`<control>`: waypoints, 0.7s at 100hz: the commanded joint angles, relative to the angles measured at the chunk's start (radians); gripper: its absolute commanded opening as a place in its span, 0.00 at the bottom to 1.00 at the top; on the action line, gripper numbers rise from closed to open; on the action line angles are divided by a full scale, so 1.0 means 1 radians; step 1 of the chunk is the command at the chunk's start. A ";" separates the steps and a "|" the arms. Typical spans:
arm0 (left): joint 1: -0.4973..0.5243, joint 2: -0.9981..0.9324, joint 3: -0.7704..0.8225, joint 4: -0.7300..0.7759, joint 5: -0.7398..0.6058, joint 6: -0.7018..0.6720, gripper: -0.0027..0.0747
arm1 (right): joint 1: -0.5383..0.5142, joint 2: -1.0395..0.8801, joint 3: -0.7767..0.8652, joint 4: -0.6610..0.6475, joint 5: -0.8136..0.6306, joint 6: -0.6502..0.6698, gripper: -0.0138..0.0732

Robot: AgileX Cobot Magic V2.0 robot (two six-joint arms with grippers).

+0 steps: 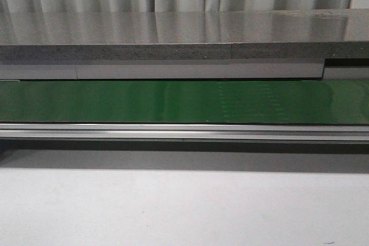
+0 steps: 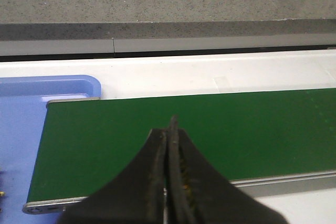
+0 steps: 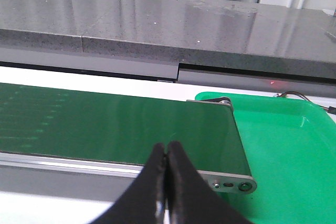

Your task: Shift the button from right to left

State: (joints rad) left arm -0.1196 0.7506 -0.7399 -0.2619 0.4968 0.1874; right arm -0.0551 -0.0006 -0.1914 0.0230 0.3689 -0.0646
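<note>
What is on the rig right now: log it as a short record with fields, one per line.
belt: green conveyor belt, bare in all views
button: not visible in any view
left end effector: shut, empty, over the belt
right end effector: shut, empty, over the belt
blue tray: at the belt's left end
green tray: at the belt's right end

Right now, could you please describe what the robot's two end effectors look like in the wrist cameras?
Both are matte black. The left end effector has two broad fingers tapering to a thin tip, with worn, yellowish-brown marks along the inner edges. The right end effector has the same tapered black shape with rounded tips and looks cleaner. No cables or markings show.
</note>
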 commanded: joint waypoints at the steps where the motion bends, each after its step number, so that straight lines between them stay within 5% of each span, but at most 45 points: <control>1: -0.008 -0.055 0.038 -0.028 -0.132 -0.002 0.01 | -0.002 0.010 -0.024 -0.011 -0.083 -0.004 0.09; 31: -0.008 -0.195 0.224 -0.023 -0.352 -0.002 0.01 | -0.002 0.010 -0.024 -0.011 -0.083 -0.004 0.09; 46: -0.008 -0.262 0.324 0.126 -0.536 -0.025 0.01 | -0.002 0.010 -0.024 -0.011 -0.083 -0.004 0.09; 70: 0.025 -0.377 0.481 0.171 -0.571 -0.121 0.01 | -0.002 0.010 -0.024 -0.011 -0.083 -0.004 0.09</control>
State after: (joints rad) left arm -0.1060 0.4028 -0.2853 -0.0986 0.0264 0.0969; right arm -0.0551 -0.0006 -0.1914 0.0230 0.3689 -0.0646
